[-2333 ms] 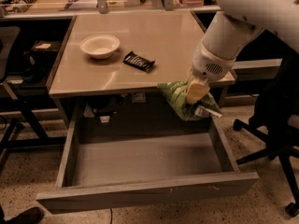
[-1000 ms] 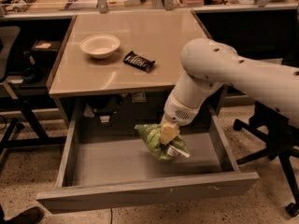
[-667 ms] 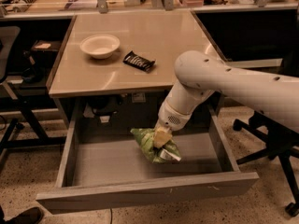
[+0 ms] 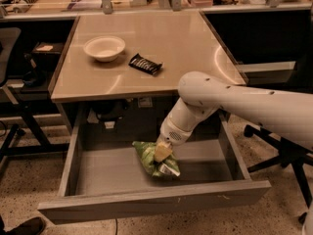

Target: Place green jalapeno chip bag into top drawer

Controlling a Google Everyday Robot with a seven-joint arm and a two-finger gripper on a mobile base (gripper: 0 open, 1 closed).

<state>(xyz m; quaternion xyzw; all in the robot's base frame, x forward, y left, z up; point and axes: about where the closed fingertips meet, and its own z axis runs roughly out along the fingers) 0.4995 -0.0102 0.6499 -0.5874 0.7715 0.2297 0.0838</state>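
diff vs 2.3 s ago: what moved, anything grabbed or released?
The gripper, still shut on the crinkly green chip bag, carried it from the right front corner of the tan desk down and left into the open grey drawer. Nothing released. White bowl, black candy wrapper and drawer unmoved.

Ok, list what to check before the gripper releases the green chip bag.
1. Wide grey top drawer pulled open: ok.
2. Crinkly green jalapeno chip bag inside the drawer's walls: ok.
3. Two-finger gripper shut on the bag, low in the drawer: ok.
4. Bag resting on the drawer floor: cannot tell.
5. Black candy-bar wrapper and white bowl up on the tan desktop, out of the way: ok.
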